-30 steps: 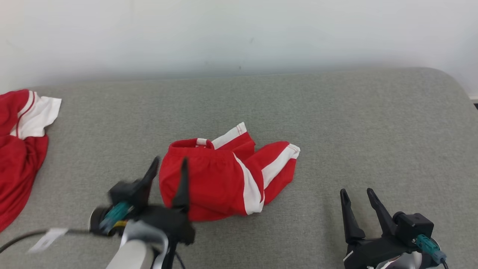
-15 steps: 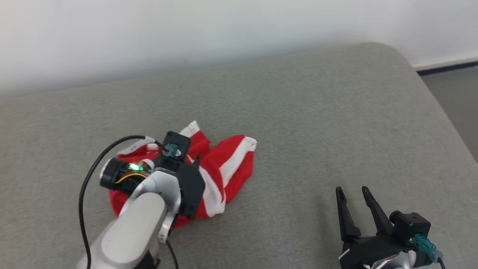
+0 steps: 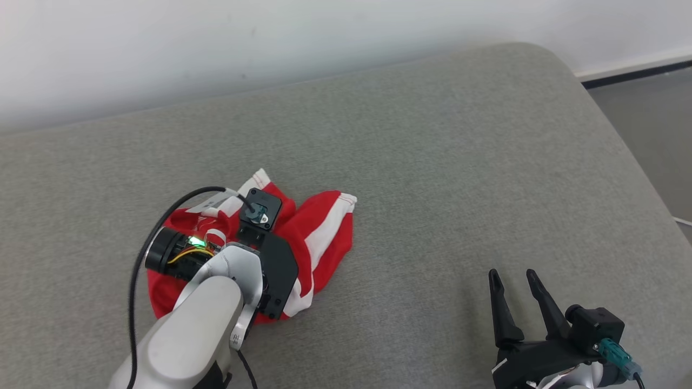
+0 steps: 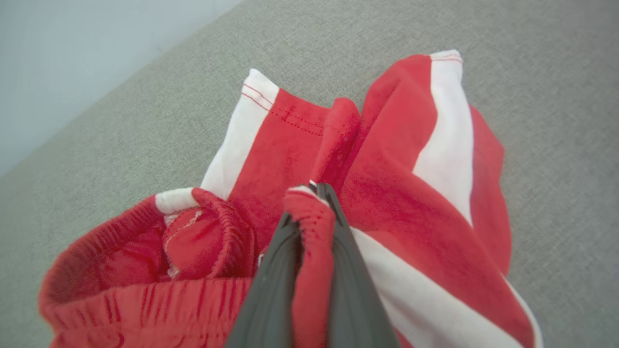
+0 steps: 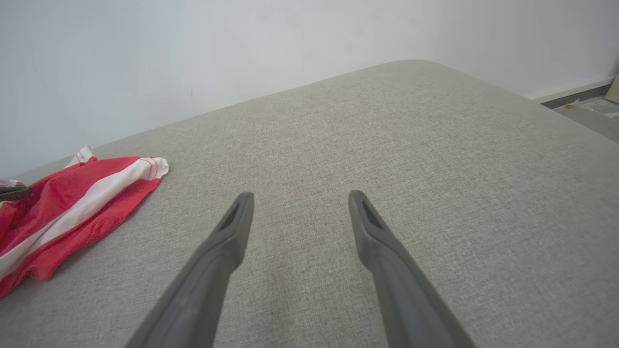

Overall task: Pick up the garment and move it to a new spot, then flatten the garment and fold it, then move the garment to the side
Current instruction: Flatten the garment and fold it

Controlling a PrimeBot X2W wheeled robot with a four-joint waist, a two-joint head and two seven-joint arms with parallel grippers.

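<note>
Fingers of my left gripper [image 4: 312,191] stand pressed together on a red fold of the garment [image 4: 416,193], pinched just beside the gathered waistband [image 4: 145,299], as the left wrist view shows. From the head, that arm's pale forearm [image 3: 194,329] covers the near part of these red-and-white shorts, which lie crumpled on the grey padded surface [image 3: 459,162], left of centre. My right gripper [image 3: 513,276] sits at the lower right, fingers spread with nothing between them, well apart from the cloth. Past the surface's far edge I see a white wall [image 3: 216,43].
</note>
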